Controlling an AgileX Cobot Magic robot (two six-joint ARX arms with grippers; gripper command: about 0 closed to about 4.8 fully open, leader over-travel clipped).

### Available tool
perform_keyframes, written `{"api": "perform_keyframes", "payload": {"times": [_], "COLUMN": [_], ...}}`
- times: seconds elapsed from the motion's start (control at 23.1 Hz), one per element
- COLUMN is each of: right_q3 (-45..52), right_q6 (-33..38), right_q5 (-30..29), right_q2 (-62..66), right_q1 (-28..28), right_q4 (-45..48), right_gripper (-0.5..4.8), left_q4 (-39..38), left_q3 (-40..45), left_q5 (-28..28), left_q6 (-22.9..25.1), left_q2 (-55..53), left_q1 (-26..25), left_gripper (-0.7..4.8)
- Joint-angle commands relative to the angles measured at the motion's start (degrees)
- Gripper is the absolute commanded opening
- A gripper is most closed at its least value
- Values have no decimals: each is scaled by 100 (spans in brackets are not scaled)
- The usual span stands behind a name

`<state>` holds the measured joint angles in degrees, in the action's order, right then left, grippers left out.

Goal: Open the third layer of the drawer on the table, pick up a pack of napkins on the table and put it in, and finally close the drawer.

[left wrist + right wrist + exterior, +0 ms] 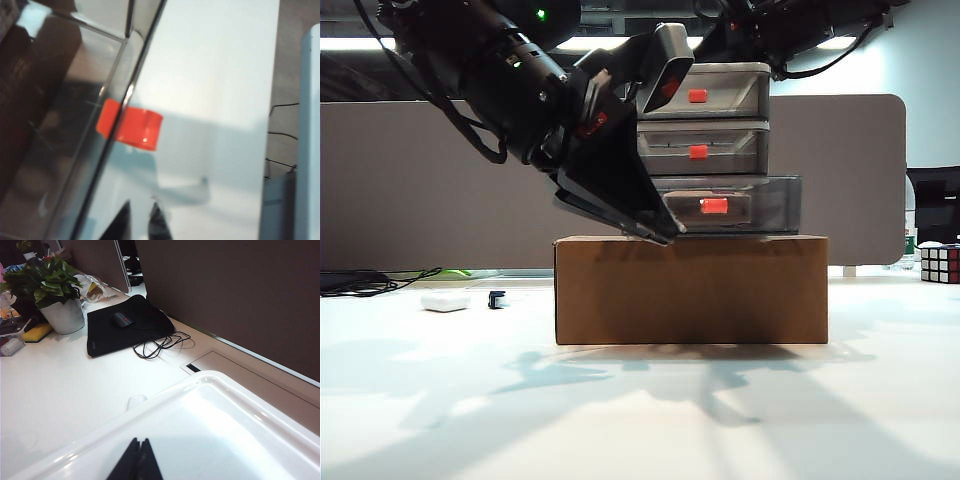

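White, smooth matte tabletop [640, 420] fills the foreground of the exterior view, crossed by arm shadows. At frame centre sits a brown, matte, square-edged cardboard box [690, 290], and on it the small three-tier plastic drawer unit [762, 95] with its pale grey frame.

Third layer [775, 205], the lowest smoky translucent tray: reads wider and nearer than the two tiers above, so judged already drawn out, at least partly. Its red-orange handle tab [714, 206] is glossy and rounded.

Left gripper [665, 232], black wedge-shaped fingers, comes in from the upper left of the frame. It sits at the tray's front left corner, just above the box edge. The left wrist view shows its tips [145, 224] almost together with a sliver of gap and nothing between them. The tab [132, 129] is near but apart.

Right gripper [136, 460]: tips pressed together, holding nothing, over the unit's glossy white top [225, 430]. Contact cannot be told.

Step in hand, as judged: the start of pushing the open tray shut. The next move calls for pushing the tray closed; the pack of napkins appears in no view. Only a small white rounded case [445, 300] lies at the far left.
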<state>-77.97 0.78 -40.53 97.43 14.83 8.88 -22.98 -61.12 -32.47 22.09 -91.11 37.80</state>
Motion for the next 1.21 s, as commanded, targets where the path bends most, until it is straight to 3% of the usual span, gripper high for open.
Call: {"api": "perform_keyframes", "payload": {"times": [0.04, 0.52, 1.21], "right_q3": [2, 2, 4], "right_q6": [-90, -129, -201], "right_q5": [24, 57, 52], "right_q2": [-13, -13, -13], "right_q1": [7, 7, 7], "right_q4": [-229, -400, -448], "right_gripper": [-5, -5, -5], "left_q4": [254, 1679, 2245], "left_q3": [-11, -11, -9], "left_q5": [389, 1355, 2105], "left_q6": [-4, -160, -518], "left_q2": [24, 22, -262], "left_q1": [-2, -2, -2], "left_gripper": [-3, -3, -3]}}
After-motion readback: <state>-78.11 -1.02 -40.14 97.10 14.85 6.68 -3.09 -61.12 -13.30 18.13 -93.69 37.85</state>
